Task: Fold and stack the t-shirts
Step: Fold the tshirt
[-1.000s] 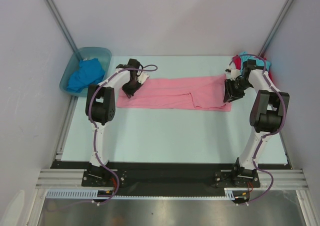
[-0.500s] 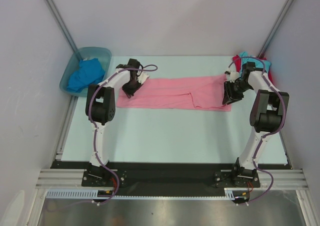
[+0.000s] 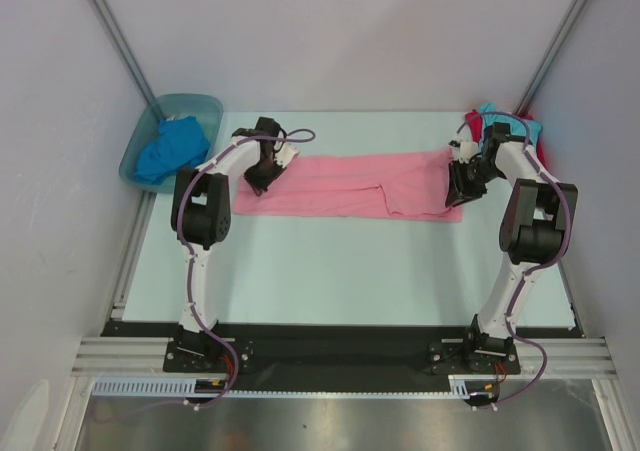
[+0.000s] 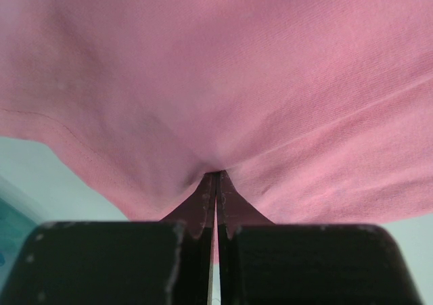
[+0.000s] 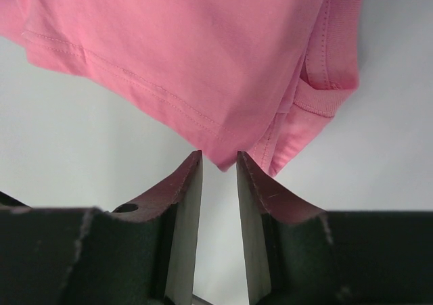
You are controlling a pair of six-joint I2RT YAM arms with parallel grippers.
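The pink t-shirt (image 3: 350, 184) lies as a long flat strip across the middle of the table. My left gripper (image 3: 262, 174) is shut on the shirt's left end; in the left wrist view the cloth (image 4: 237, 68) puckers into the closed jaws (image 4: 216, 176). My right gripper (image 3: 461, 183) is at the shirt's right end. It is open by a narrow gap, and a hemmed corner of the pink shirt (image 5: 189, 48) sits just between its fingertips (image 5: 219, 156). The royal blue t-shirt (image 3: 168, 149) is bunched in the tub. The turquoise t-shirt (image 3: 508, 123) and the red one (image 3: 470, 123) lie piled behind the right arm.
The translucent blue-green tub (image 3: 205, 103) stands at the back left corner. Grey walls close in the table on three sides. The pale table surface (image 3: 350, 271) stretches in front of the pink shirt.
My right gripper has shifted slightly toward the front onto the shirt's corner, and its jaws have narrowed. The left gripper has kept its hold and has not moved.
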